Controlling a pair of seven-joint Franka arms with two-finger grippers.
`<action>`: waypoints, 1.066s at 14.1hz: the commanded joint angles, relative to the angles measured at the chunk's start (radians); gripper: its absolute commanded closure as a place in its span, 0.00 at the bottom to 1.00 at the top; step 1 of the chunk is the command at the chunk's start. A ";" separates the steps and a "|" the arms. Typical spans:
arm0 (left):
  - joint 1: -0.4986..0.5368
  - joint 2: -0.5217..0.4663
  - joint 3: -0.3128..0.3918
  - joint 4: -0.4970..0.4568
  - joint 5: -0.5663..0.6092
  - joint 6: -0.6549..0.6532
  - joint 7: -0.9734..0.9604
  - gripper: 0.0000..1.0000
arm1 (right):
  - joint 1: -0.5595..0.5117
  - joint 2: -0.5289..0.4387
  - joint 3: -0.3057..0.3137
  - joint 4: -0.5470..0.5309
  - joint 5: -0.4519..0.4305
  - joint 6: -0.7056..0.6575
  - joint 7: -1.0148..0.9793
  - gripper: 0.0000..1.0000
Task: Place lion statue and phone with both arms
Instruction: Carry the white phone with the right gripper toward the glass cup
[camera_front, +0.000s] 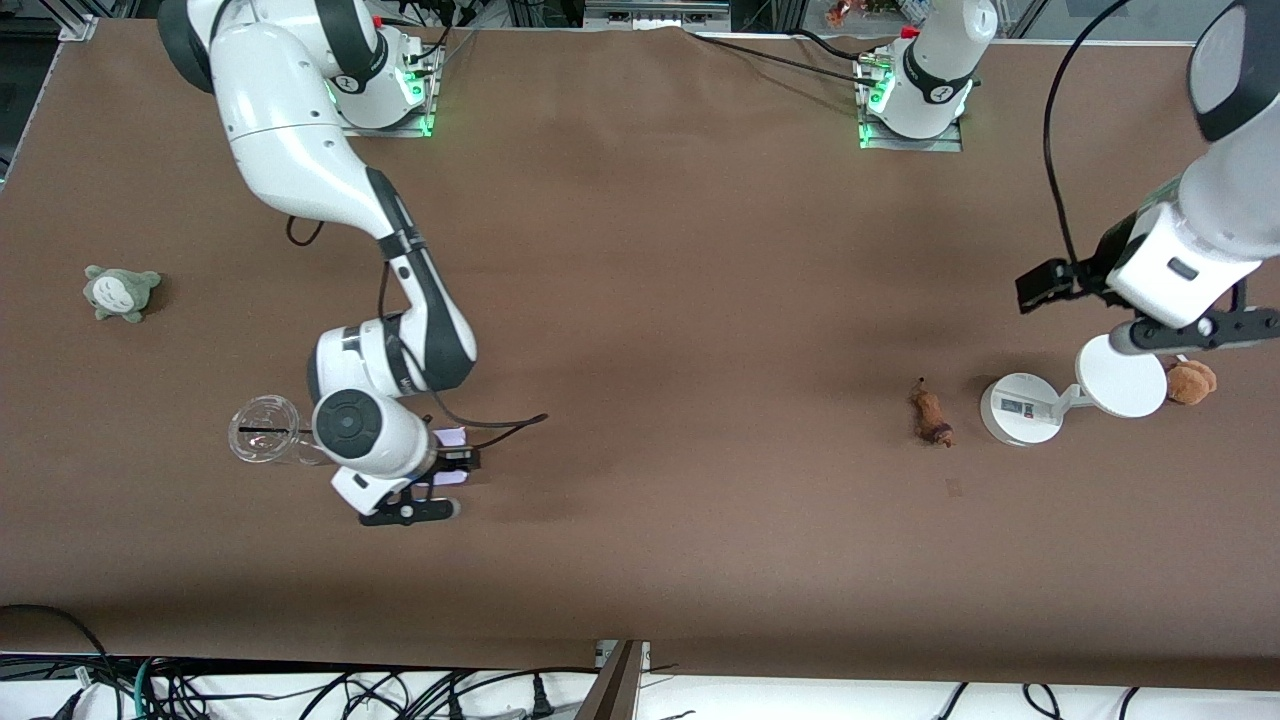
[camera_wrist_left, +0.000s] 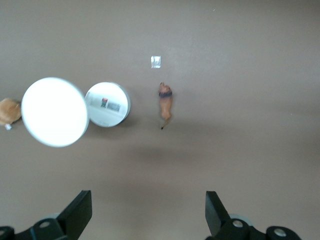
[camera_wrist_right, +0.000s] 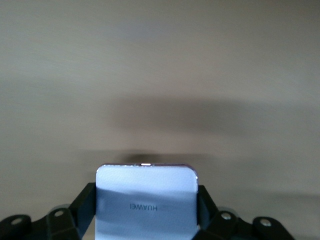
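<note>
Front: right gripper (camera_front: 432, 478) low beside clear cup (camera_front: 262, 430), clamping phone (camera_front: 450, 437).
Left wrist: left gripper (camera_wrist_left: 149, 212) spread wide, high over table; lion statue (camera_wrist_left: 165, 102) ahead, beside white stand (camera_wrist_left: 107, 104). Tiny, light, rigid; pinch mid-body.
Right wrist: phone's side edges pinched; slick, stiff.

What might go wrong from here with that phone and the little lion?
The right gripper pinches the phone by its edges only, so it may slip. A clear cup stands close beside that arm and might get knocked. The left gripper, open, is up near the white stand, which it may bump reaching the lion statue.
</note>
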 joint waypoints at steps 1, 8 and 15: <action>0.011 -0.081 0.004 -0.004 -0.020 -0.077 -0.019 0.00 | -0.052 -0.102 0.013 -0.156 0.016 0.001 -0.048 0.73; 0.033 -0.129 0.006 -0.015 -0.038 -0.139 -0.031 0.00 | -0.064 -0.098 -0.032 -0.178 0.007 0.012 -0.051 0.72; 0.099 -0.168 0.008 -0.015 -0.124 -0.163 -0.016 0.00 | -0.072 -0.078 -0.034 -0.181 0.001 0.097 -0.051 0.72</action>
